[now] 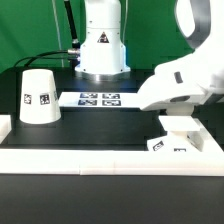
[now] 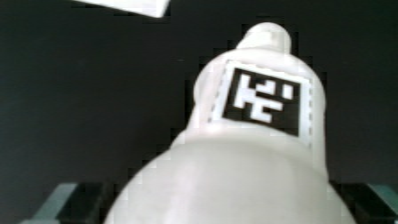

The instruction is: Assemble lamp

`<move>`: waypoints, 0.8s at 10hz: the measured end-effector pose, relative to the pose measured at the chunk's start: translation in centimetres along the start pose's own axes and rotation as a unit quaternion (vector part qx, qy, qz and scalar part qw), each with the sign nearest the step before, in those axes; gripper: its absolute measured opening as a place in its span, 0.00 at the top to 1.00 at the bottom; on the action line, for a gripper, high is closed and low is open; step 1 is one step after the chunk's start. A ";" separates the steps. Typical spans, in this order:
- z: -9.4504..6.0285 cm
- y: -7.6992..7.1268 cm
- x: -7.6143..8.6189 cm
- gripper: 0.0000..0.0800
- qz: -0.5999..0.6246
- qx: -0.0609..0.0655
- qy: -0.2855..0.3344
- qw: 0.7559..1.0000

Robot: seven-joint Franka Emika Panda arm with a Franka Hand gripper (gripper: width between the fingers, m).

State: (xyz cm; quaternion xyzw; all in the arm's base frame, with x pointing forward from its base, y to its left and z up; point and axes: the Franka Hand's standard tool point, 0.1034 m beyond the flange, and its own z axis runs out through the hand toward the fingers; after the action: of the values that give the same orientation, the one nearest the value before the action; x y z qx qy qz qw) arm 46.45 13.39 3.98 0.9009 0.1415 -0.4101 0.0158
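Base point(image 1: 170, 144) sits by the front rail point(image 1: 90, 158), shade point(image 1: 38, 97) well apart.

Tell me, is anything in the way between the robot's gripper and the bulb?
Nothing visible is. In the wrist view the bulb sits right in front of the gripper, with mostly bare black table around it. The shade stands well off toward the exterior view's left.

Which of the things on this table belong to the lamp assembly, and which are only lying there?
Belong to the job: shade; small tagged part under the gripper.
Only lying there: marker board; white border frame.
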 end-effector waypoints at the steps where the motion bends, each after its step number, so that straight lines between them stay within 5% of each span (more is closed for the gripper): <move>1: -1.4 0.6 -1.1 0.28 -0.010 0.004 -0.002 1.000; 5: -6.2 2.0 -3.4 0.28 -0.029 0.008 0.026 0.999; 8: -6.5 2.3 -2.1 0.28 -0.025 0.002 0.100 0.995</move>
State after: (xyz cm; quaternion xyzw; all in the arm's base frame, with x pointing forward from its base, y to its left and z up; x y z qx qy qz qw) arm 50.52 11.57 9.64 0.9336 0.1641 -0.3183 -0.0104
